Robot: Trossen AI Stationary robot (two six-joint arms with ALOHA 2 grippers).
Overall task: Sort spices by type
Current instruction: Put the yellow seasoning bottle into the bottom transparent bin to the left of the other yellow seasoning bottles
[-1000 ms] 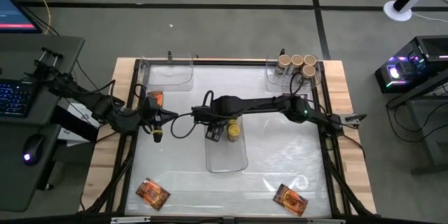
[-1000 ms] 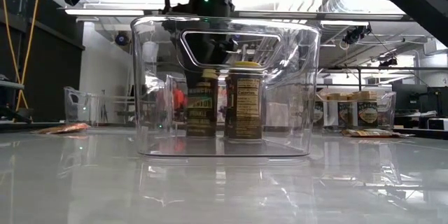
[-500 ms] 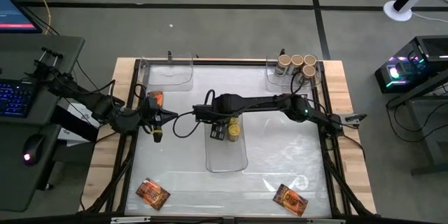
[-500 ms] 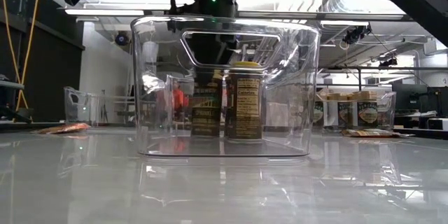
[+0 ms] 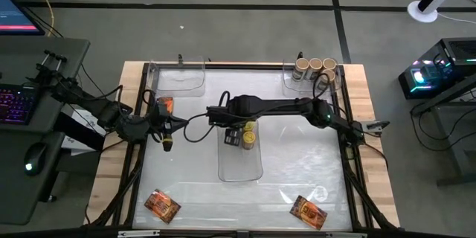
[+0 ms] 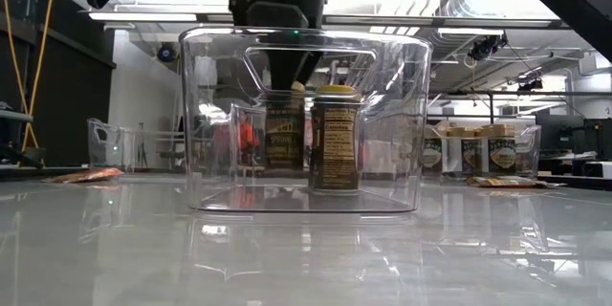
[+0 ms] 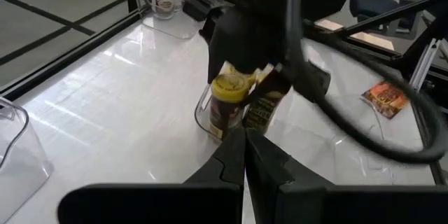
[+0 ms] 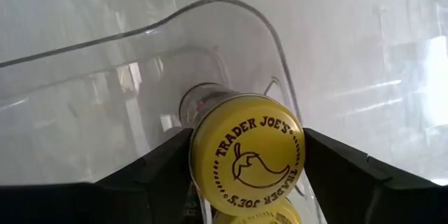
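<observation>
The right gripper (image 5: 233, 138) reaches across the middle of the table (image 5: 297, 163) and hangs over the far end of the clear centre tray (image 5: 240, 169), its jaws clenched on a yellow-lidded jar (image 8: 246, 152). From the right wrist, the two dark fingers (image 8: 157, 171) press either side of that jar just under its lid, with the tray's curved rim beneath it. A second yellow-lidded jar (image 5: 248, 139) stands upright in the same tray just beside the held one; from the low camera the pair sit close together inside the tray walls.

The left gripper (image 5: 166, 124) waits at the left side of the table, its jaws pressed together on nothing.

Four beige-lidded jars (image 5: 315, 65) stand in a cluster in the clear tray (image 5: 288, 83) at the far right corner. One orange-red packet (image 5: 161, 205) lies flat on the table near the front left corner and another packet (image 5: 308, 211) near the front right. A further clear tray (image 5: 178, 82) sits at the far left
</observation>
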